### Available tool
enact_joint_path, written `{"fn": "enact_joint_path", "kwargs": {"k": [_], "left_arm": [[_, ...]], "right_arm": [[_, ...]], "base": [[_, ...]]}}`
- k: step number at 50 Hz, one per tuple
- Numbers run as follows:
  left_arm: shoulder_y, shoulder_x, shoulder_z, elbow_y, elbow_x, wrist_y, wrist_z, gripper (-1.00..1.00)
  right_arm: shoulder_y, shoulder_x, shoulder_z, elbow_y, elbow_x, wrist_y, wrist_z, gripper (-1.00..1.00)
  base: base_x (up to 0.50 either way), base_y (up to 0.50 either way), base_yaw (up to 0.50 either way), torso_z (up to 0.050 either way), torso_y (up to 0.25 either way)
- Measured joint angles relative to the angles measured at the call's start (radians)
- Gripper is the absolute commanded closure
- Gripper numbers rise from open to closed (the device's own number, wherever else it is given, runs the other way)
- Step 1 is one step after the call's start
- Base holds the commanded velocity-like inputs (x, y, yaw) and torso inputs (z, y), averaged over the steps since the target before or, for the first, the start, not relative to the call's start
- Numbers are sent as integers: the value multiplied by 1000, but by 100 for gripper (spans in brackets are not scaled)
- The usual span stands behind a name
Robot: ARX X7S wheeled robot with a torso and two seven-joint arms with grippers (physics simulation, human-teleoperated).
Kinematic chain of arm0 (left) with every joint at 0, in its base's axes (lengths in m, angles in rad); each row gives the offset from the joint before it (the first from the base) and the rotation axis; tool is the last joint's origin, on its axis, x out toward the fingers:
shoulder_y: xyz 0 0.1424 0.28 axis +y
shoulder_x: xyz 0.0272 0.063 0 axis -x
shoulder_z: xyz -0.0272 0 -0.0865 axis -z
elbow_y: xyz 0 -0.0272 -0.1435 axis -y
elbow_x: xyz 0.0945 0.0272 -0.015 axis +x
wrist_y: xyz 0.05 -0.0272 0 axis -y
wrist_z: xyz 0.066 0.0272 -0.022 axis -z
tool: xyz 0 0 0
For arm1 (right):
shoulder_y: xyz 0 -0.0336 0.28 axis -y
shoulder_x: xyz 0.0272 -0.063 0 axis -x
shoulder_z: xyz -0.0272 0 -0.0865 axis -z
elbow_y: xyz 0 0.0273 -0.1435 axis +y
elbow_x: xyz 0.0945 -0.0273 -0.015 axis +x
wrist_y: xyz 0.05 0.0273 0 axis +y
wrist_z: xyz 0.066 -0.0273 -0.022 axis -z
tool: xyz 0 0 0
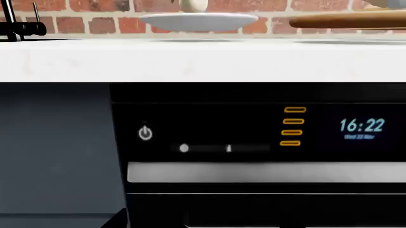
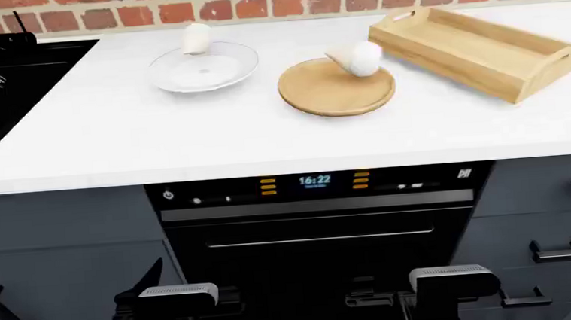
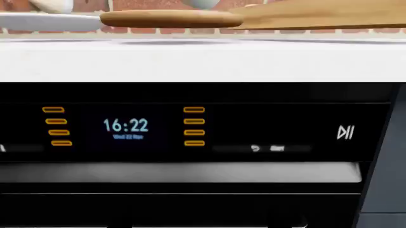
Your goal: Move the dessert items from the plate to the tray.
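At the bottom edge of the head view, the left gripper (image 2: 178,303) and right gripper (image 2: 453,284) are cut off, so whether their jaws are wide or closed cannot be told. Above them a black oven with a lit clock (image 2: 314,182) sits under a white countertop (image 2: 112,134) backed by red brick. One cream-scooped pale ice-cream cone (image 2: 353,57) lies on the flat round wooden plate (image 2: 336,88) at centre, another cone (image 2: 195,39) on a white dish (image 2: 204,69), and the rectangular light-wood tray (image 2: 474,50) is upper right.

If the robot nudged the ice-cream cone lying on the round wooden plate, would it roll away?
Probably. The pale cone with its creamy scoop lies on its side on the flat wooden plate, so it may roll in a curve. The plate's shallow rim looks unlikely to stop it.
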State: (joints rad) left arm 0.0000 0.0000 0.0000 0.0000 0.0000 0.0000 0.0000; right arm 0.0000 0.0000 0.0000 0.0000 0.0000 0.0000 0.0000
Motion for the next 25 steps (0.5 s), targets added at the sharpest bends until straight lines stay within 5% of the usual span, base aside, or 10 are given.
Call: {"fn": "enact_joint_path", "kwargs": {"k": [15,25], "left_arm": [[-3,-29,37,-6,-29,5,-36,-100],[-1,-46,51,-2,-51,9,-72,-100]], "right_arm": [[2,30,-42,7,-2,-15,58,-100],[4,50,-65,14,1,-25,94,-100]], "base": [[0,0,0,0,0],[0,0,0,47,0]]}}
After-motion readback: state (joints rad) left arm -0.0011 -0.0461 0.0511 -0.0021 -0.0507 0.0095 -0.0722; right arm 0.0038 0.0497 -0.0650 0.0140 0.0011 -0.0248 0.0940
